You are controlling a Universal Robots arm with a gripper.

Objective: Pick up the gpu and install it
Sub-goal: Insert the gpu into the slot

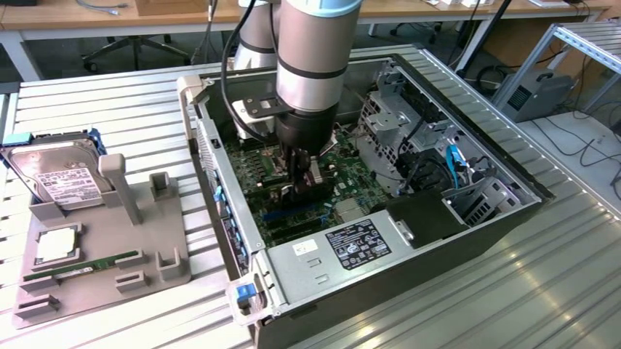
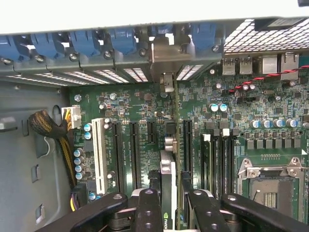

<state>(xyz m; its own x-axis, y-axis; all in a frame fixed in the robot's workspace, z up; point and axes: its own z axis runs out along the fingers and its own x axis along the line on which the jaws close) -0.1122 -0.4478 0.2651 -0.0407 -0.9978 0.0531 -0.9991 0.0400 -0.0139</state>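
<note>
The robot arm is reaching down into the open computer case (image 1: 408,240), which is lying on its side on the slatted metal table (image 1: 543,291). Its gripper (image 1: 302,190) is sitting low over the green motherboard (image 2: 140,104), and its two black fingers (image 2: 147,212) are clamping the gpu (image 2: 170,193) between them, one on each face of the card, so the jaws are standing narrow around the thin board. The gpu is standing on edge, seen end-on in the wrist view, running toward the case's rear wall with its silver bracket (image 2: 166,58) lying against the row of slot covers with blue latches (image 2: 120,41). On the exterior view's left, a grey holder tray (image 1: 107,269) is carrying a hard drive (image 1: 58,178) and a memory stick (image 1: 83,267).
</note>
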